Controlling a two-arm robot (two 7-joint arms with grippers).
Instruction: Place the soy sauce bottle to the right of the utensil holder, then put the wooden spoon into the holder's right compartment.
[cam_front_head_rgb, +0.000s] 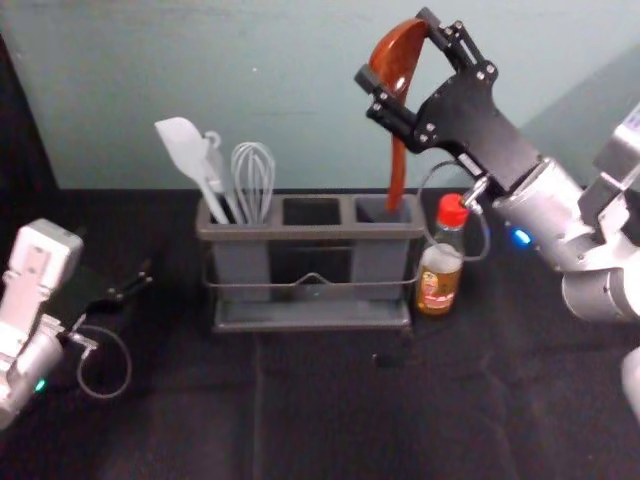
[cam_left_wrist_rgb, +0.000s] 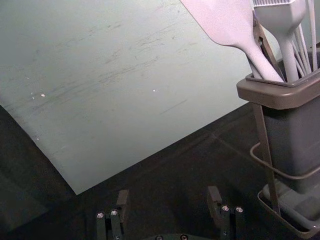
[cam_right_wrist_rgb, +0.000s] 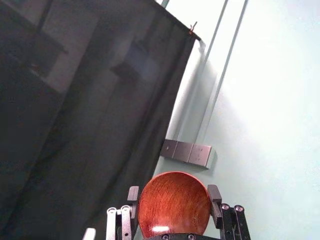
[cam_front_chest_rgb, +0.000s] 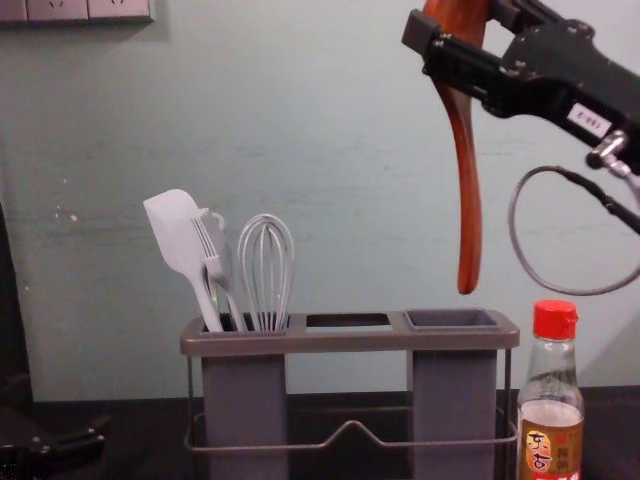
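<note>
Reddish-brown, the wooden spoon (cam_front_chest_rgb: 469, 220) should handle light, stiff and slightly slippery, its bowl (cam_right_wrist_rgb: 174, 202) soundly clamped by the right gripper (cam_front_head_rgb: 398, 48), handle-down, apparently above the utensil holder's (cam_front_chest_rgb: 350, 342) right compartment (cam_front_chest_rgb: 454, 400), the left gripper (cam_left_wrist_rgb: 168, 194) open to the holder's left.

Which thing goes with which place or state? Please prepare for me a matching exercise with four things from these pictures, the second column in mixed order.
Column 1
1. Glossy red-brown wooden spoon
2. Clear soy sauce bottle with red cap
3. Pale grey wire whisk
4. Black left hand

Column 2
A. In the left compartment of the grey rectangular utensil holder
B. Open and empty
C. Held by the black right hand, above the right compartment
D. Standing right of the holder

Right pairs: 1-C, 2-D, 3-A, 4-B
</note>
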